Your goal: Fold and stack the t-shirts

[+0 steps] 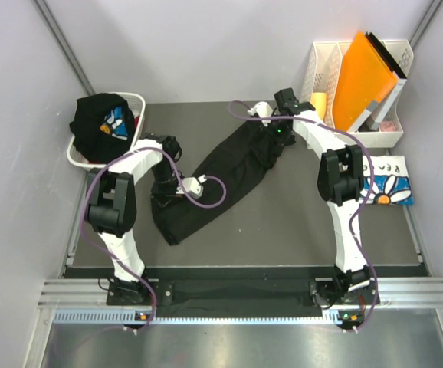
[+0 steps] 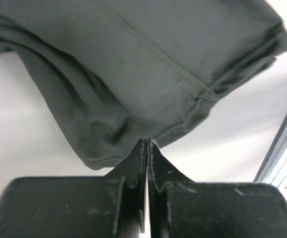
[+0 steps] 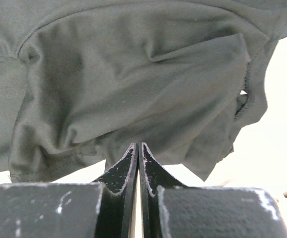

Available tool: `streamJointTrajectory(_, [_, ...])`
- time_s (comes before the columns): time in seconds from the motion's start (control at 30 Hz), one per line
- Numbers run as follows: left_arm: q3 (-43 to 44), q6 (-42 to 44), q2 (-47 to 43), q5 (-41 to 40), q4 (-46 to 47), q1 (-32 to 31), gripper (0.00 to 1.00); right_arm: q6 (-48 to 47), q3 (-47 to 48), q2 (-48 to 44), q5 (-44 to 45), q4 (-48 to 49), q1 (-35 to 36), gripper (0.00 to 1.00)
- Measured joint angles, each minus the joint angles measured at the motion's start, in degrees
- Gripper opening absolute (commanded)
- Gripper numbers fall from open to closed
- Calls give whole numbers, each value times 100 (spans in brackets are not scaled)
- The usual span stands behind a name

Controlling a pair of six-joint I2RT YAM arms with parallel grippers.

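A black t-shirt [image 1: 229, 172] lies bunched in a long diagonal strip across the dark mat. My left gripper [image 1: 162, 198] is shut on its lower left end; in the left wrist view the closed fingertips [image 2: 147, 142] pinch the hemmed edge of the cloth [image 2: 133, 74]. My right gripper [image 1: 275, 138] is shut on the upper right end, and its tips [image 3: 137, 145] bite into wrinkled fabric [image 3: 133, 79]. A second black t-shirt with a blue and white print [image 1: 105, 123] sits crumpled in the basket. A folded white t-shirt with white daisies on a blue ground [image 1: 388, 182] rests at the right edge.
The white laundry basket [image 1: 137, 101] stands at the back left corner. A white file holder [image 1: 321, 57] with an orange folder [image 1: 363, 77] stands at the back right. Grey walls close in on both sides, and a metal rail [image 1: 244, 295] runs along the near edge.
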Motion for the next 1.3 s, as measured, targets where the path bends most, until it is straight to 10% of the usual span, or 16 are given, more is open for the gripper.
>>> streamJointTrajectory(1.3, [282, -859, 879, -811, 1294, 273, 0, -39, -127, -44, 70, 20, 122, 0])
